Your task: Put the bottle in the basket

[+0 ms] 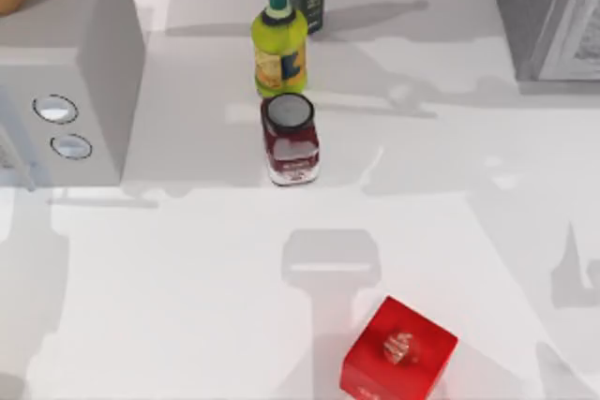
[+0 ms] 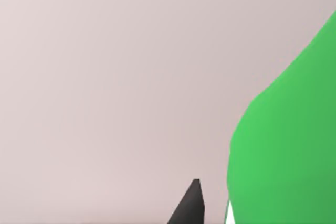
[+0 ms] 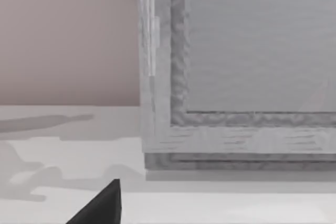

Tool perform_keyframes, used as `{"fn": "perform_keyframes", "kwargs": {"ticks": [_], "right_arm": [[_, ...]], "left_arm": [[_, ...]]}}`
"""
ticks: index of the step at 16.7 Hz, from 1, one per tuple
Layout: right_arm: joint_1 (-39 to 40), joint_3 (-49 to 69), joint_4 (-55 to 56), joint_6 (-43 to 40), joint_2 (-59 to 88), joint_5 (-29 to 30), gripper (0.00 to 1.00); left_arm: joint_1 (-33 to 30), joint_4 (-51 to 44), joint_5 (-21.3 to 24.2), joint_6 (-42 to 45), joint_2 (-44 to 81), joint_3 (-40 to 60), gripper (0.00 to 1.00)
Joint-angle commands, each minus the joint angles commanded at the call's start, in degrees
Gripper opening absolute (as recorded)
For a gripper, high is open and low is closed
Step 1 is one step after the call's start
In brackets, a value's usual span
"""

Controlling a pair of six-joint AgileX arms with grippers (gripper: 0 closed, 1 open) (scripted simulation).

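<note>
The left gripper's dark finger [image 2: 188, 205] sits beside the green bottle [image 2: 286, 145]; whether either gripper's fingers are apart cannot be told, and no label writing is legible.

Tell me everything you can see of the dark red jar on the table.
The dark red jar stands upright near the middle of the table, seen from above. It has a squarish, glossy, see-through-looking body in deep red and a round pale grey lid on top, closed. A pale label marks its near face, too small to read. The yellow-green bottle stands directly behind it, very close; whether they touch is unclear. Nothing grips it.
</note>
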Motion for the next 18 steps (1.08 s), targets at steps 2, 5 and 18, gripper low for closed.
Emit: {"fn": "perform_keyframes", "kwargs": {"ticks": [2,5,18], "right_arm": [[0.0,0.0,0.0,0.0,0.0,0.0,1.0],[0.0,0.0,0.0,0.0,0.0,0.0,1.0],[0.0,0.0,0.0,0.0,0.0,0.0,1.0]], "left_arm": [[-0.19,-0.1,-0.17,0.09,0.03,-0.4,0.0],[-0.26,1.09,-0.18,0.04,0.51,-1.04,0.0],[-0.57,9.8,-0.44,-0.12,4.58,-5.12,0.0]]}}
